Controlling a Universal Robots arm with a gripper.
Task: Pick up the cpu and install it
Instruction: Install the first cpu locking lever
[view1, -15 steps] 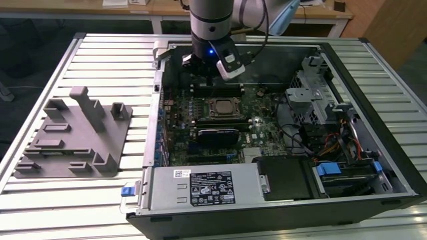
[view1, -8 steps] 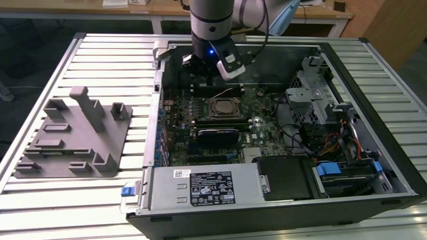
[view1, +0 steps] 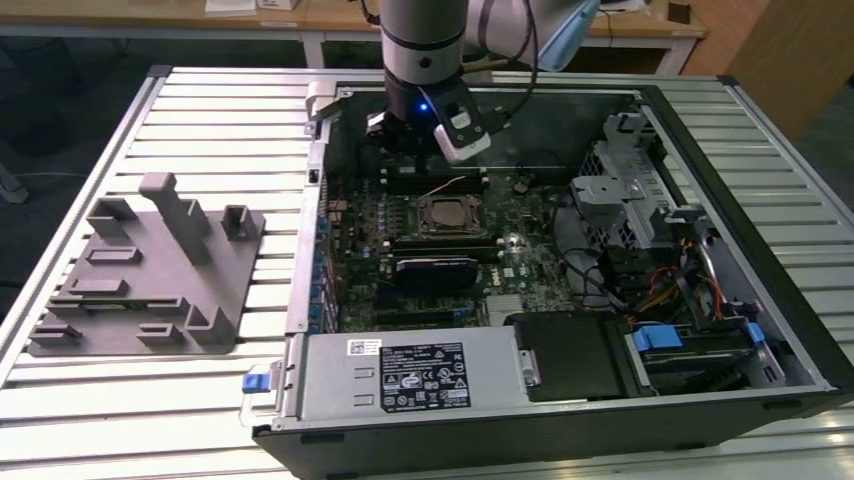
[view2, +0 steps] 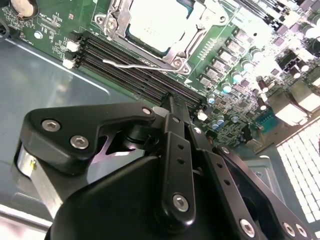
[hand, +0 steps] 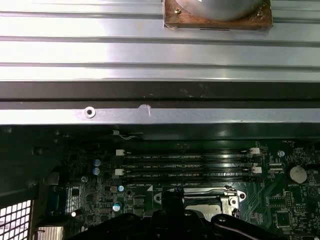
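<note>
At the upper centre of the exterior view, the end effector hovers inside the open computer case, fingers pressed together and empty. The cpu sits in the motherboard socket just below it.

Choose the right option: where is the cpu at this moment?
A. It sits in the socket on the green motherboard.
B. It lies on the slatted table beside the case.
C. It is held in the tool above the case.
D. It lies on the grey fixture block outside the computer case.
A: in the second wrist view the cpu with its silvery top plate sits inside the metal socket frame on the motherboard, beyond the tool.
</note>
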